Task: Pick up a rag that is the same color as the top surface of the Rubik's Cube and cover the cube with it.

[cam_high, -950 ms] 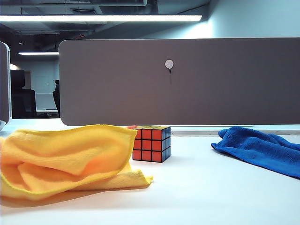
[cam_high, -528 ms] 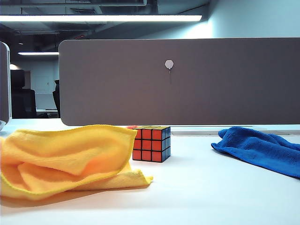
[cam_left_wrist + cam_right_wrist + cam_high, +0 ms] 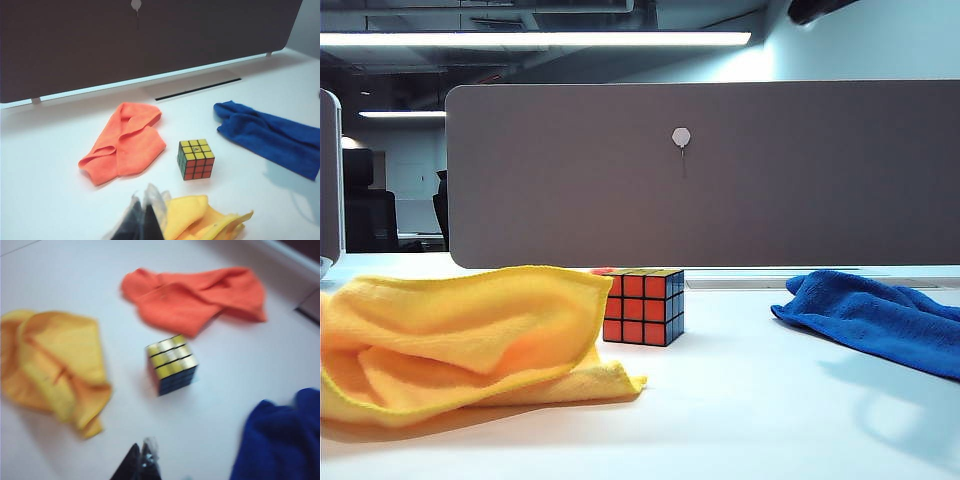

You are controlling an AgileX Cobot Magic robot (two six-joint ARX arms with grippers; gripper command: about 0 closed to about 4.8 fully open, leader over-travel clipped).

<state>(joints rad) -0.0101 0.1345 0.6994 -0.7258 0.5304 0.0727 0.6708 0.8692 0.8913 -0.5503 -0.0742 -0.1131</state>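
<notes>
I can't read any text, labels, brand marks or numbers here. The Rubik's Cube (image 3: 195,159) has a small mark on its yellow centre tile, too small to make out.

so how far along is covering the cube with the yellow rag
Nothing is done yet. The cube, yellow side up, stands bare. The yellow rag lies crumpled beside it, ungripped. The left hand, shut, hangs above the rag; the right hand hangs over the table, holding nothing. Grasping, lifting and draping remain.

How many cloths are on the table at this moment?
3: the yellow rag nearest the left gripper, an orange cloth behind the Rubik's Cube, and a blue cloth on the right arm's side.
</notes>
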